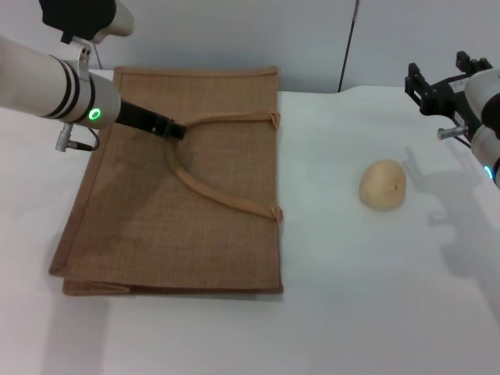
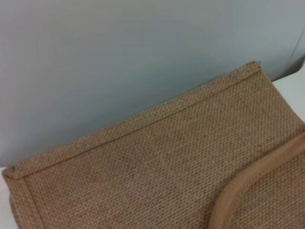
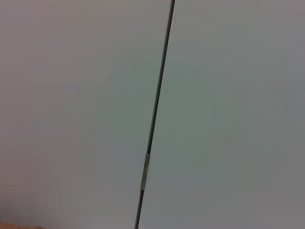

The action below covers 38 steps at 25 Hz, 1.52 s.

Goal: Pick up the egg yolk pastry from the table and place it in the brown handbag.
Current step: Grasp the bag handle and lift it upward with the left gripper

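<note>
The egg yolk pastry, a small pale tan bun, lies on the white table right of the brown handbag. The bag lies flat at the left, and its woven corner also shows in the left wrist view. My left gripper reaches over the bag and is part open at the bend of its light-brown handle. My right gripper hangs open and empty above the table's far right, behind and to the right of the pastry.
A grey wall with a dark vertical seam stands behind the table, and the right wrist view shows only this seam. The bag's handle loops across the bag's top face. White tabletop lies between bag and pastry.
</note>
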Each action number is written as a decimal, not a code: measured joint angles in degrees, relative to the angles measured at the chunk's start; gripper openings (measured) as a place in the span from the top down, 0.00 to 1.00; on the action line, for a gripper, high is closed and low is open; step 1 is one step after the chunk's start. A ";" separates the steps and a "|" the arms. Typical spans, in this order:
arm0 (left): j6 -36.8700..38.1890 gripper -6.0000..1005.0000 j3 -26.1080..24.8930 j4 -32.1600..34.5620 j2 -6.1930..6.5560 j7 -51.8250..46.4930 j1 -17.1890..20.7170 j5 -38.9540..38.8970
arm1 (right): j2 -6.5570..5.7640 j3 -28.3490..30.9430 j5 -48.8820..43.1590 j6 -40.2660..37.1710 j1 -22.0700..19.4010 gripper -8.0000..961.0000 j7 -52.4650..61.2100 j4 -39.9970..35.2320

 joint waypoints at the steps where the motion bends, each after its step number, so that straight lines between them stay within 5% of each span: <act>1: 0.11 0.43 0.00 -0.01 -0.04 0.00 -0.01 0.00 | 0.00 0.00 0.00 0.00 0.02 0.24 0.00 0.00; 24: 3.00 0.43 0.08 -3.69 -1.15 0.38 -1.62 -0.25 | 0.08 -0.09 0.27 0.00 0.43 0.24 0.00 0.09; 38: 4.15 0.56 -0.09 -5.07 -1.14 -0.90 -1.58 -0.33 | 0.09 -0.09 0.27 0.00 0.52 0.24 0.00 0.09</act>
